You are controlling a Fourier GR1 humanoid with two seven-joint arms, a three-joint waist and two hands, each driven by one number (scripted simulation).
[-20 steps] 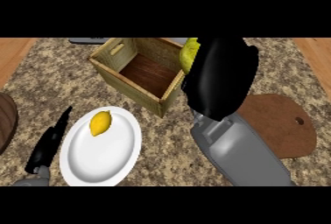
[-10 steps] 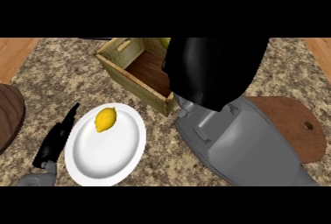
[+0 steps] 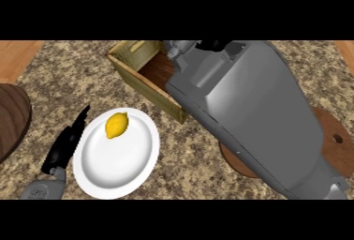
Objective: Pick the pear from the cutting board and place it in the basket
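Granite counter (image 3: 76, 70): one basket (image 3: 142, 77), one plate (image 3: 117, 157)

lemon (image 3: 116, 125) on plate (image 3: 117, 164) | basket (image 3: 138, 75) behind plate | cutting board (image 3: 332, 145) right of plate

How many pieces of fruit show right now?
1: a yellow lemon on the white round plate, left of the wooden basket. The grey right forearm may hide others.

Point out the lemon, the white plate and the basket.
lemon (image 3: 117, 125), head view, middle of the fruit.
white plate (image 3: 114, 159), head view, bare centre.
basket (image 3: 142, 82), head view, outer side wall.
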